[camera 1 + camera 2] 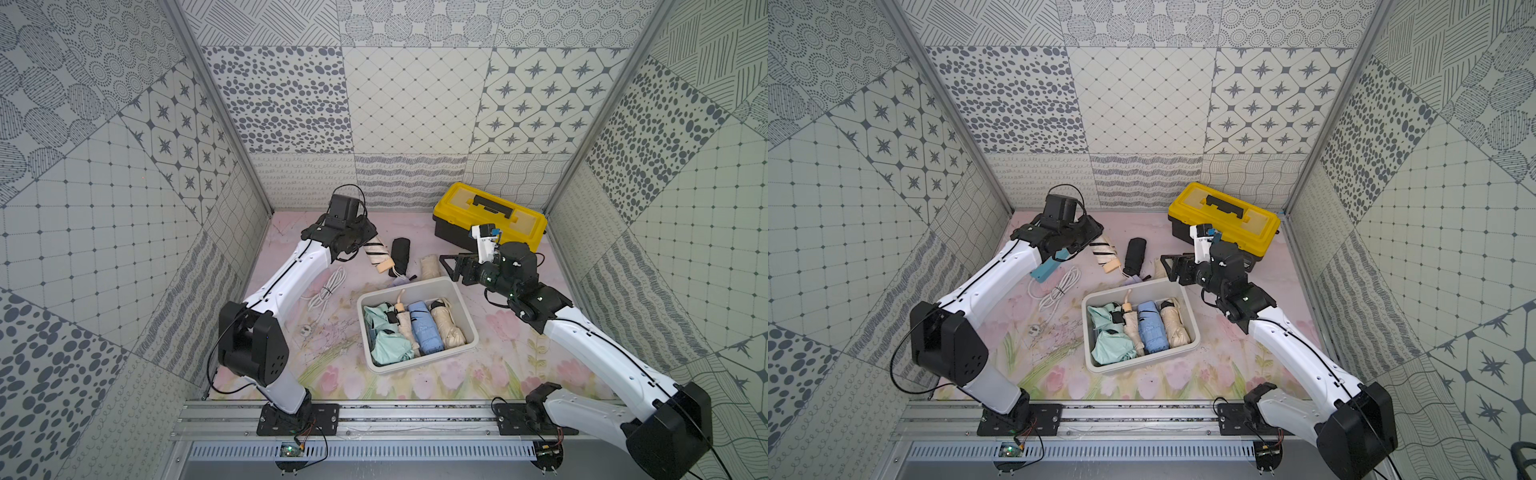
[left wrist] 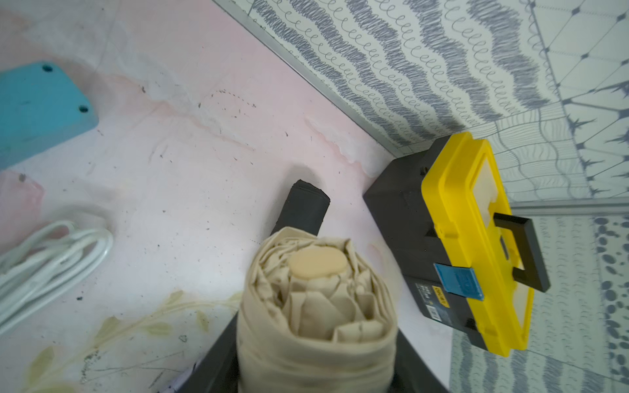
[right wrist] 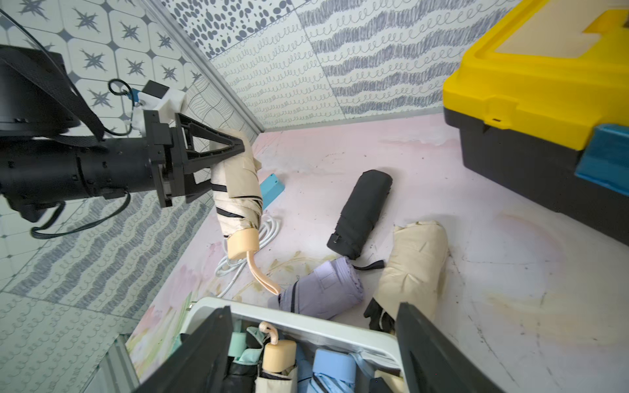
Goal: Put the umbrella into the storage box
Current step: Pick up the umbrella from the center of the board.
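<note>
Lettering on toolbox (image 2: 401, 221) label (image 2: 439, 303) unreadable; left tool (image 3: 226, 158) grips cream umbrella (image 3: 238, 197), right tool (image 3: 313, 309) gapes by storage box (image 1: 403, 284).

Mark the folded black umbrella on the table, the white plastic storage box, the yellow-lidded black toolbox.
black umbrella (image 1: 401, 253): in a top view, mid-body.
storage box (image 1: 424, 360): in a top view, near wall.
toolbox (image 1: 451, 214): in a top view, yellow lid.

The left claw (image 2: 316, 333) grips the beige umbrella (image 2: 316, 306), cap end toward the camera. On the bench (image 2: 190, 153): black umbrella (image 2: 306, 207), yellow-lidded toolbox (image 2: 476, 238), white cable (image 2: 51, 258), blue block (image 2: 37, 109).
</note>
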Robot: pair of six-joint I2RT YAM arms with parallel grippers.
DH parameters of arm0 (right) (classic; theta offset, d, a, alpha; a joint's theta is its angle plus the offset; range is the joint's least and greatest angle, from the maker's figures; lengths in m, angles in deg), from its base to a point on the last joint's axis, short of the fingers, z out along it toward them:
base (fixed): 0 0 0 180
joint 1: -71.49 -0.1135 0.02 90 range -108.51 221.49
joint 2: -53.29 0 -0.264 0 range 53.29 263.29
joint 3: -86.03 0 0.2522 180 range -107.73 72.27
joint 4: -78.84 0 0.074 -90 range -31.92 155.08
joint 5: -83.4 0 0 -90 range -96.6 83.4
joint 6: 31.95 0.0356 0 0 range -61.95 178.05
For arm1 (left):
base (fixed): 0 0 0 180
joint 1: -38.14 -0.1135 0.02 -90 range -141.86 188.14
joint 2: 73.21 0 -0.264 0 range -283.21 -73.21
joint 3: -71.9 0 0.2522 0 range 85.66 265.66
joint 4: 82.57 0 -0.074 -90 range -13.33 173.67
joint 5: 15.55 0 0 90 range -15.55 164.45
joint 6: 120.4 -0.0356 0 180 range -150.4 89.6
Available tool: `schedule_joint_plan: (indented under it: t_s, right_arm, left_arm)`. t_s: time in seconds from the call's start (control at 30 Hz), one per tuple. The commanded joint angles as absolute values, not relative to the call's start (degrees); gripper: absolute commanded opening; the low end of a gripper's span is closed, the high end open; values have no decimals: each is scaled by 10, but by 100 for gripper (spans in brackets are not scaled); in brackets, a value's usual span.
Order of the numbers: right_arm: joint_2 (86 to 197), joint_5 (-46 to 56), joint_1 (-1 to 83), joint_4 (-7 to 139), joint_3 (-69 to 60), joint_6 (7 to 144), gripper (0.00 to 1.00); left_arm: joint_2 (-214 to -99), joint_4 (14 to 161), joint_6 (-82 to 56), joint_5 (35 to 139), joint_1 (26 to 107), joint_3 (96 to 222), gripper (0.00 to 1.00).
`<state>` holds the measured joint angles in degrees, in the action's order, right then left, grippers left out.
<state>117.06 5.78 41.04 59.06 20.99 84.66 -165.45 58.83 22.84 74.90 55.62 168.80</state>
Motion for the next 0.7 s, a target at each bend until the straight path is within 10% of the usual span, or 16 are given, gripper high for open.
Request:
schedule_joint_plan:
  t_s: [0.0, 0.67]
  right_arm:
    - [1160, 54, 373, 636, 229, 873, 81]
    - [1270, -44, 251, 933, 310, 908, 83]
  left_arm:
    - [-1585, 779, 479, 782, 558, 1603, 42]
    - [-1444, 858, 751, 710, 667, 1444, 41]
